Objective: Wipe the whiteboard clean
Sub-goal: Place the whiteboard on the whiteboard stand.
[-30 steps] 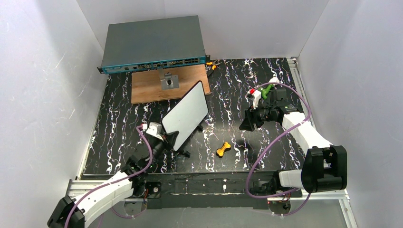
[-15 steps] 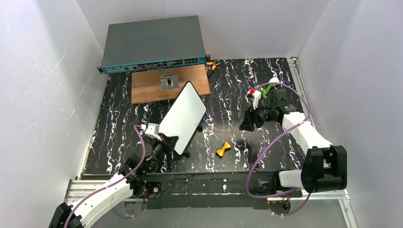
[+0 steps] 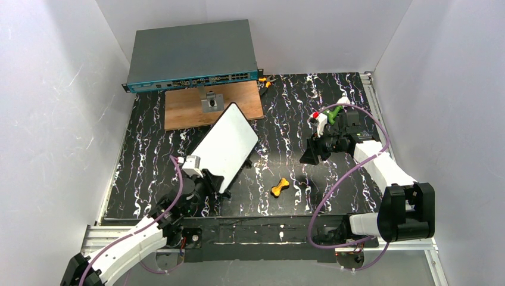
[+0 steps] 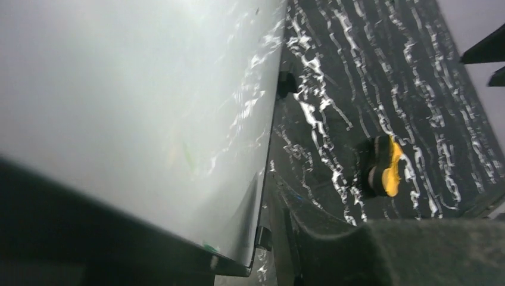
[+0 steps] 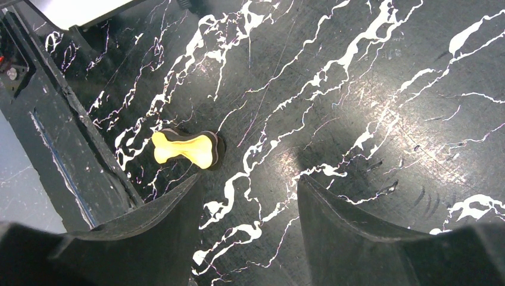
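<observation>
**Ana:** Where was the whiteboard (image 3: 225, 145)?

**Raj:** Left-centre of the black marbled table (image 3: 298, 107), at a slant. Its near end was at the left gripper (image 3: 213, 179). In the overhead view its far rounded corner overlapped the front edge of the brown wooden panel (image 3: 184, 110). I couldn't tell if any edge touched the table.

**Ana:** Surface?

**Raj:** White face, thin black rim, rounded corners. It looked blank from overhead. In the left wrist view the whiteboard (image 4: 137, 107) was glossy with glare and had a faint green smear (image 4: 187, 156) mid-face. There was also a green speck (image 4: 208, 246) at the bottom rim. Two small black tabs (image 4: 286, 83) stuck out along the right edge.

**Ana:** Left gripper clamped on it?

**Raj:** Couldn't tell. The board's edge ran down between the dark fingers (image 4: 405, 250), but the contact itself wasn't visible.

**Ana:** Right one?

**Raj:** The right gripper (image 3: 309, 154) was spread wide and empty, above bare table right of centre, well apart from the board. Its own view, right gripper (image 5: 249, 182), showed nothing between the fingers. A yellow bone-shaped block (image 5: 181, 149) on a black pad lay just beyond the left fingertip.

**Ana:** Block relative to the board?

**Raj:** The block (image 3: 280, 187) lay flat on the table, near the board's right side, between the two arms.
</observation>
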Motion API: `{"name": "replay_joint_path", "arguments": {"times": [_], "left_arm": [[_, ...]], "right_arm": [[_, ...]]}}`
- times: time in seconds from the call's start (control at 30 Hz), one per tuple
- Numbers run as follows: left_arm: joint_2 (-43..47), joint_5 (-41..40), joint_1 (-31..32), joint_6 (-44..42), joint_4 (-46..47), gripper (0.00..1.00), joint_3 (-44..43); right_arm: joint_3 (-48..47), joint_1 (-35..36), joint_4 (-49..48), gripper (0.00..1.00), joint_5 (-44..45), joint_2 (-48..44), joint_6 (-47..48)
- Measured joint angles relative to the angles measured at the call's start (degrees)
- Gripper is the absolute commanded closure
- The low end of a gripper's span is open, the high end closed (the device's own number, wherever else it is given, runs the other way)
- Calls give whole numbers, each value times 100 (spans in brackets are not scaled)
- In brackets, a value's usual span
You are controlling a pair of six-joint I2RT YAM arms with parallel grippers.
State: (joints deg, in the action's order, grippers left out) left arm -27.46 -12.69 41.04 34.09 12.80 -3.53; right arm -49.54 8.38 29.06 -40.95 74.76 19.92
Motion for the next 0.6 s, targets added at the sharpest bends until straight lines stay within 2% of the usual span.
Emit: {"name": "replay_joint_path", "arguments": {"times": [0.4, 0.53, 0.6], "left_arm": [[575, -179, -2, -4, -1222, 54, -155], [662, -184, -2, -52, -1386, 42, -214], [710, -188, -2, -70, -1480, 40, -258]], "right_arm": [[0, 0, 0, 34, -20, -2, 2], [0, 0, 0, 33, -20, -2, 4], [0, 0, 0, 32, -20, -2, 9]]}}
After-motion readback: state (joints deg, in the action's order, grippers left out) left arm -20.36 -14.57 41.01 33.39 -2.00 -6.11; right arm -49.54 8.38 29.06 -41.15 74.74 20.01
